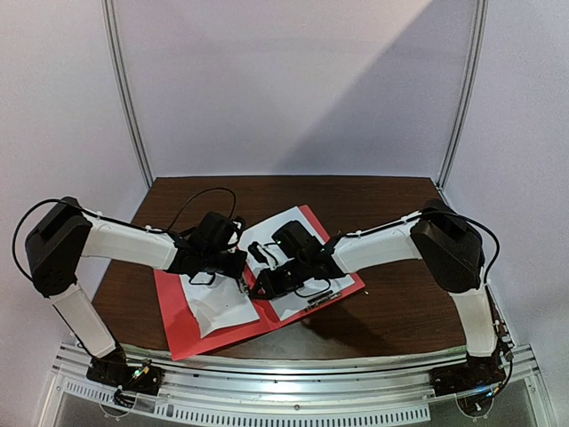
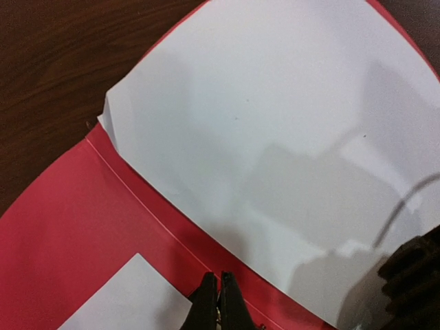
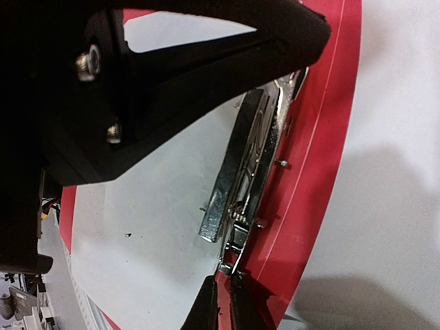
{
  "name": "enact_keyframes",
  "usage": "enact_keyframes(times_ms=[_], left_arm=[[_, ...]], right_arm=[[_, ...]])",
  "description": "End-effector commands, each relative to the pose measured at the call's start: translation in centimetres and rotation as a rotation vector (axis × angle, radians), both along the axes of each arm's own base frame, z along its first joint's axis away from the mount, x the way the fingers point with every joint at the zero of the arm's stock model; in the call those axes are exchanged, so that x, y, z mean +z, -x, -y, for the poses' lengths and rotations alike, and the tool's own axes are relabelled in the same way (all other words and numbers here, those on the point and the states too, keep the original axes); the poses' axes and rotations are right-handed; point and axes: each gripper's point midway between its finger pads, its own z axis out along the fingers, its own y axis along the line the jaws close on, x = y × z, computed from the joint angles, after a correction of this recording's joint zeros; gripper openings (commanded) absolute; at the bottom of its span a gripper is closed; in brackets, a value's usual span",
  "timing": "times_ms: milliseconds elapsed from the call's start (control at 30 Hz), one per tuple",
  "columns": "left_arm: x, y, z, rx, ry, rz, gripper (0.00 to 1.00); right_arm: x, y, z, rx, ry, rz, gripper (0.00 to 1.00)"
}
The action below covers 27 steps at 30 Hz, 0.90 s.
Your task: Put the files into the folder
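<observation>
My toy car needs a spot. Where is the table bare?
Bare wood: far strip of the table behind the folder, and right of the folder. Crowded: over the folder, where the left arm and right arm meet.

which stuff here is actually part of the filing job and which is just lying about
Part of the job: red folder, large white sheet, small white sheet, metal clip inside the folder.
Just there: wooden table, black cables, metal rail at the near edge.
</observation>
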Motion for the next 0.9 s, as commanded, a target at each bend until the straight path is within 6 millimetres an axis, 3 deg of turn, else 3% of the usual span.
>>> enact_keyframes(times_ms=[0,233,467,867], left_arm=[[-7.5,6.6,-6.4,0.024,-0.267,-0.286,0.00],[-8.9,7.5,-7.0,0.049,-0.284,-0.327,0.00],[-8.1,7.9,-7.4,0.063,-0.313,-0.311,0.00],[-11.4,10.2,-8.5,0.118,-0.349,-0.392,0.00]], right_arm=[[-12.2,2.3,7.9,-0.085,0.426,-0.117,0.08],[-12.9,2.3,8.4,-0.097,0.459,-0.122,0.07],[-13.7,2.1,9.1,-0.114,0.507,-0.117,0.07],[-15.1,2.1,10.3,-0.151,0.577,-0.132,0.07]])
